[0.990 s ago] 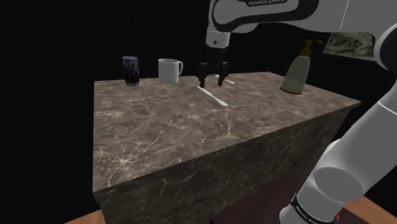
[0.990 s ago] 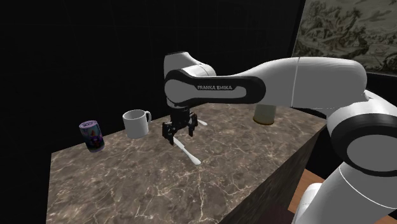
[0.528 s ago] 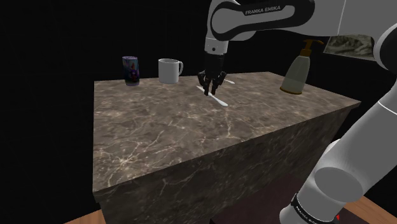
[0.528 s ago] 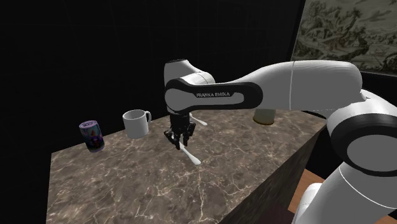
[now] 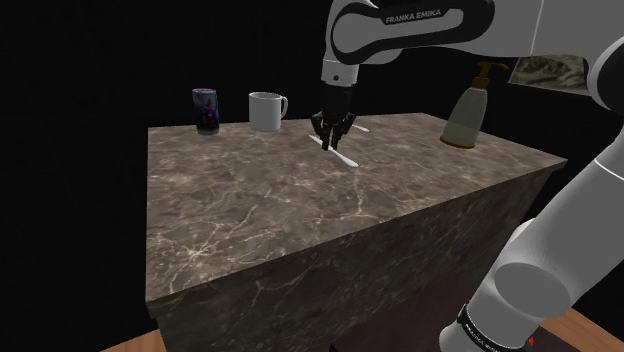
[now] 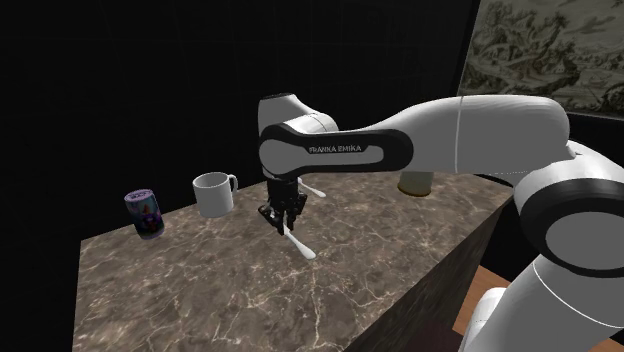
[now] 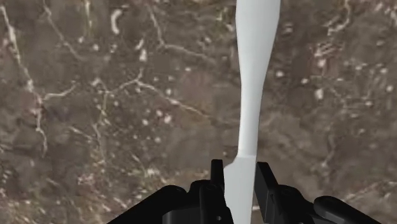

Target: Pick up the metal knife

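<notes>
Robot's tool [image 5: 331, 143] grips a pale knife [image 5: 344, 157] lying on a brown marbled tabletop [image 5: 260, 200].
Just above the middle of the shoulder view, the black fingers are drawn in to the knife's width and clasp it near the middle; in the wrist view the handle runs straight out from between them. A white mug [image 5: 266, 111] and a can [image 5: 206, 110] stand at upper left, a soap dispenser [image 5: 466, 110] at upper right.

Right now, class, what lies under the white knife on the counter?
Only the brown marbled countertop shows around the knife, which lies flat on it. The strip directly beneath is covered by the knife, and the pincer, shut on it, covers part of the middle.
</notes>
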Available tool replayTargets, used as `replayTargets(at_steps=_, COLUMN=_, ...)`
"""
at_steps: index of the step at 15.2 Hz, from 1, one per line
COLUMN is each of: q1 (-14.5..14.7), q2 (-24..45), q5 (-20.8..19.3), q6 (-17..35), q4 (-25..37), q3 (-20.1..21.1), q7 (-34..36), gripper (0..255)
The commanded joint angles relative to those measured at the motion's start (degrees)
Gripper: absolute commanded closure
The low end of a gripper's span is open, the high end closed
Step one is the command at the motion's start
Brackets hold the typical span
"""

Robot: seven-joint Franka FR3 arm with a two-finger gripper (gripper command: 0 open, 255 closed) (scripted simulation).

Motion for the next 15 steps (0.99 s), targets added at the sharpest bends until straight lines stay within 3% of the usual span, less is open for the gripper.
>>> replayTargets(at_steps=1, q1=0.0, q2=-0.1, q5=0.0, q6=-0.8, q4=0.7, q3=0.0, q7=0.0, gripper=255)
replayTargets(at_steps=15, q1=-0.1, q2=1.7, q5=-0.3, q6=-11.8, q4=13.5, q3=0.0, q7=0.2, gripper=255)
